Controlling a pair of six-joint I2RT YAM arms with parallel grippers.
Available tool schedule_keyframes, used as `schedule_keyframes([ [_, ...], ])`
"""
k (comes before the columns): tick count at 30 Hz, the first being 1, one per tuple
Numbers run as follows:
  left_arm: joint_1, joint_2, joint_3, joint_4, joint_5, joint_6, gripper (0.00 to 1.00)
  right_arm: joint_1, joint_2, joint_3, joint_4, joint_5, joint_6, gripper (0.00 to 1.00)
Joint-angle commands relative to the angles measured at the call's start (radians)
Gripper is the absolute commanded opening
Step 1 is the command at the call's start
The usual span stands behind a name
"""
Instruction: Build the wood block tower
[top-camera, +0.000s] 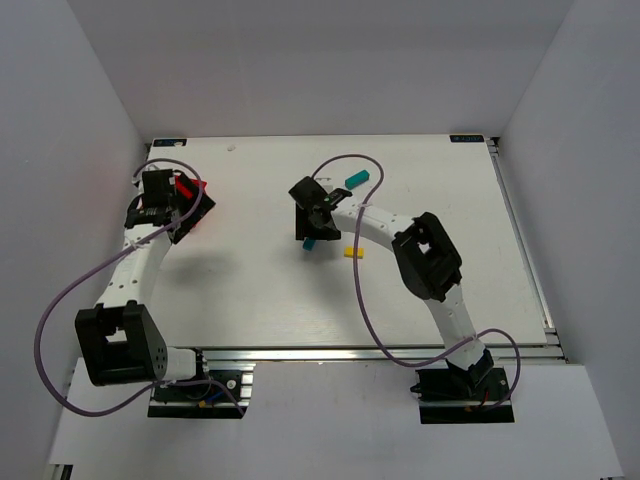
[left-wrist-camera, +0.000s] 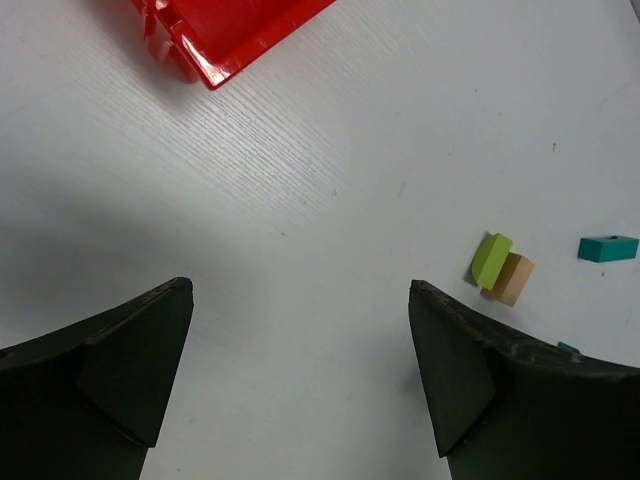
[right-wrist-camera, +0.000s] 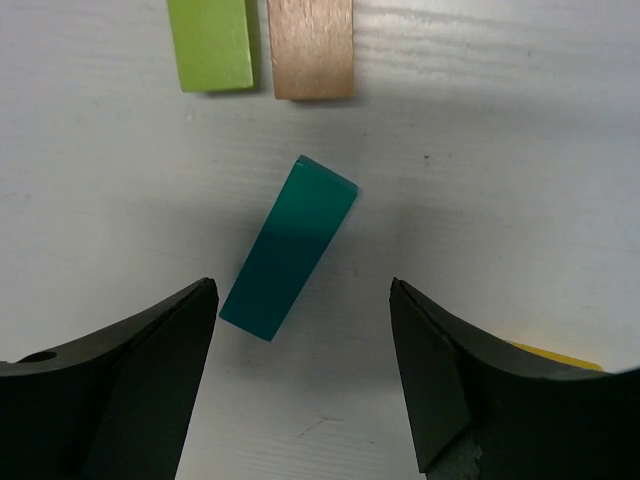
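On inspection there were a teal block (right-wrist-camera: 288, 248), a lime-green block (right-wrist-camera: 210, 45), a tan block (right-wrist-camera: 312, 48) and a yellow block (top-camera: 353, 252). The bin (left-wrist-camera: 230, 35) was red, the table (left-wrist-camera: 330, 180) white.

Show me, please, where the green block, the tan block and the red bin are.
Green block (right-wrist-camera: 210, 45), right wrist view, top face.
Tan block (right-wrist-camera: 312, 48), right wrist view, top face.
Red bin (left-wrist-camera: 240, 25), left wrist view, bare floor.

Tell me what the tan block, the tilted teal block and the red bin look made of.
Tan block: bare wood, with visible grain and a matte surface. Teal block: probably painted wood, with smooth even colour and a slight sheen. Red bin: likely plastic, glossy with a moulded rim.
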Motion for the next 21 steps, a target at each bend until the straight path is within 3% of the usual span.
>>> schedule_keyframes([
  [1, -0.005, -0.084, -0.006, 0.040, 0.049, 0.005, 0.98, 0.017, 0.028, 0.056, -0.054, 0.029, 0.087, 0.73],
  [5, -0.014, -0.101, -0.017, 0.032, 0.020, 0.007, 0.98, 0.031, 0.099, 0.111, -0.099, 0.039, 0.097, 0.68],
  [11, -0.015, -0.127, -0.048, 0.038, 0.007, 0.015, 0.98, 0.039, 0.081, 0.086, -0.093, 0.074, 0.058, 0.38],
  [13, -0.015, -0.126, -0.052, 0.049, 0.015, 0.018, 0.98, 0.042, 0.047, 0.062, -0.058, 0.097, -0.033, 0.30],
  [15, -0.015, -0.123, -0.066, 0.061, 0.048, 0.025, 0.98, 0.045, -0.033, -0.038, 0.077, 0.080, -0.143, 0.11],
  [17, -0.015, -0.110, -0.071, 0.078, 0.097, 0.038, 0.98, 0.039, -0.121, -0.155, 0.177, -0.015, -0.322, 0.01],
  [21, -0.015, -0.118, -0.086, 0.132, 0.179, 0.070, 0.98, 0.043, -0.292, -0.367, 0.401, -0.207, -0.696, 0.01],
])
